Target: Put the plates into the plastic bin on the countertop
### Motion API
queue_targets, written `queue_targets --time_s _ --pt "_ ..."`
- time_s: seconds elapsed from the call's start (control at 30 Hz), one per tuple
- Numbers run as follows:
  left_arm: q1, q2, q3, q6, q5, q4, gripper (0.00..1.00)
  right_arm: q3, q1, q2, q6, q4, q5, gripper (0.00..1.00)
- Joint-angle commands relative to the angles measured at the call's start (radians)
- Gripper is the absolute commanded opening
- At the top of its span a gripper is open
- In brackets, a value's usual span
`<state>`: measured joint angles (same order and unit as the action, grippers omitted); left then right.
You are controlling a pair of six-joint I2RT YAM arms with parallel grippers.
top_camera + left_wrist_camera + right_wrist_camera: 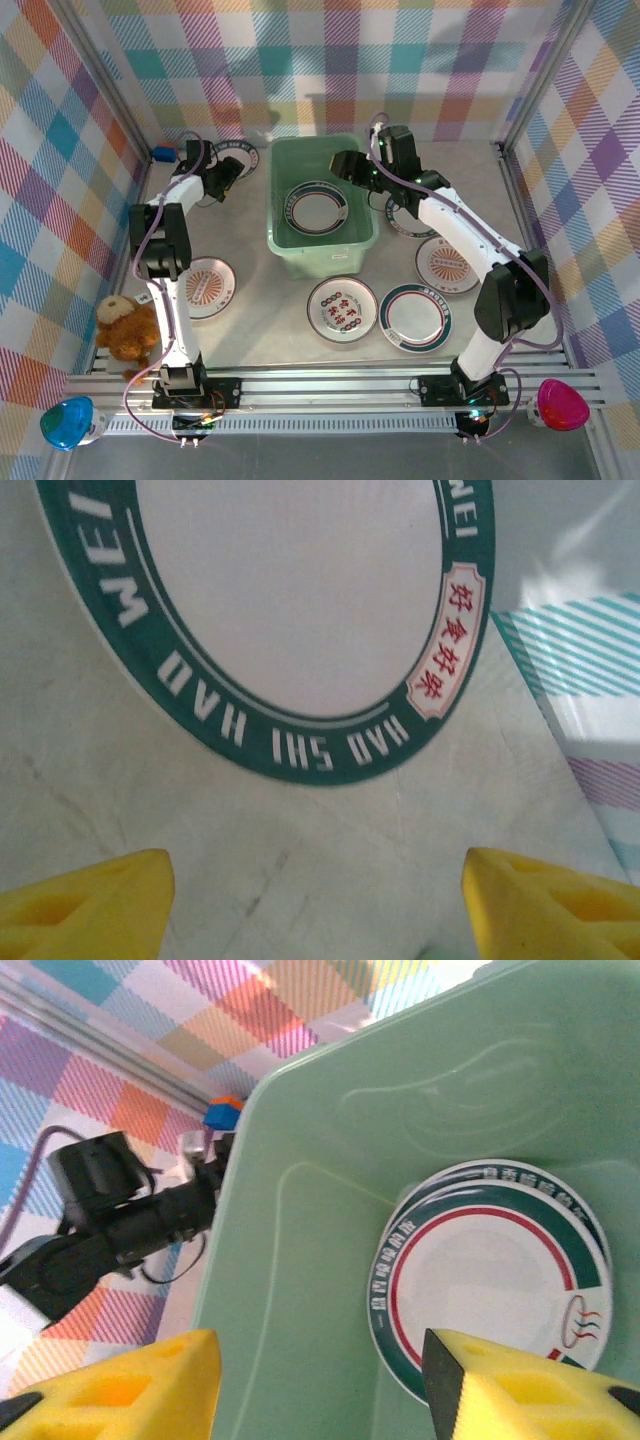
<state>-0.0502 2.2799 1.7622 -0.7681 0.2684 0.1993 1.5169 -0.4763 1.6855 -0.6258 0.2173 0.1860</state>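
Two plates (490,1270) lie stacked in the plastic bin (300,1290), below my right pincer (320,1360), which hangs spread at the bin's far right rim, holding nothing. My left pincer (318,880), spread too and empty, sits low over the bench (120,780). The green-rimmed plate (290,600) lies flat straight ahead of it, at the far left beside the bin. Its near edge faces my gap, so I judge that arm the nearer.
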Motion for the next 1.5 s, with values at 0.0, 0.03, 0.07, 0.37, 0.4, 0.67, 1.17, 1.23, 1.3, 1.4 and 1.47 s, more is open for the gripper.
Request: queue_targets --time_s 0.0,0.03,0.07,0.37,0.4,0.67,1.17,1.23,1.3,1.4,1.47 --pt "-0.016 0.053 0.060 -0.035 0.024 -0.093 0.75 -0.001 0.016 0.017 0.006 -0.056 0.071 0.55" --pt "-0.016 0.069 0.074 -0.043 0.025 -0.102 0.75 0.000 0.020 0.024 0.001 -0.057 0.075 0.55" --pt "-0.016 0.082 0.088 -0.050 0.024 -0.104 0.75 -0.001 0.024 0.029 -0.005 -0.058 0.082 0.55" --pt "-0.016 0.151 0.118 -0.096 -0.018 -0.123 0.73 0.013 0.039 0.071 -0.017 -0.036 0.086 0.54" --pt "-0.016 0.151 0.110 -0.104 -0.026 -0.133 0.72 0.013 0.040 0.074 -0.020 -0.036 0.086 0.54" --pt "-0.016 0.117 -0.023 -0.186 -0.091 -0.242 0.51 0.019 0.042 0.091 -0.039 -0.027 0.096 0.54" --pt "-0.020 0.056 -0.156 -0.260 -0.114 -0.356 0.16 -0.024 0.040 0.031 -0.077 -0.025 0.089 0.52" --pt "-0.022 0.034 -0.184 -0.246 -0.100 -0.370 0.13 -0.039 0.037 0.013 -0.082 -0.025 0.080 0.52" --pt "-0.026 0.019 -0.203 -0.246 -0.073 -0.374 0.10 -0.060 0.038 -0.008 -0.096 -0.032 0.073 0.51" --pt "-0.030 -0.018 -0.245 -0.238 -0.062 -0.381 0.04 -0.101 0.029 -0.050 -0.110 -0.053 0.063 0.51" --pt "-0.030 -0.043 -0.277 -0.239 -0.046 -0.391 0.02 -0.120 0.020 -0.078 -0.109 -0.057 0.049 0.51"
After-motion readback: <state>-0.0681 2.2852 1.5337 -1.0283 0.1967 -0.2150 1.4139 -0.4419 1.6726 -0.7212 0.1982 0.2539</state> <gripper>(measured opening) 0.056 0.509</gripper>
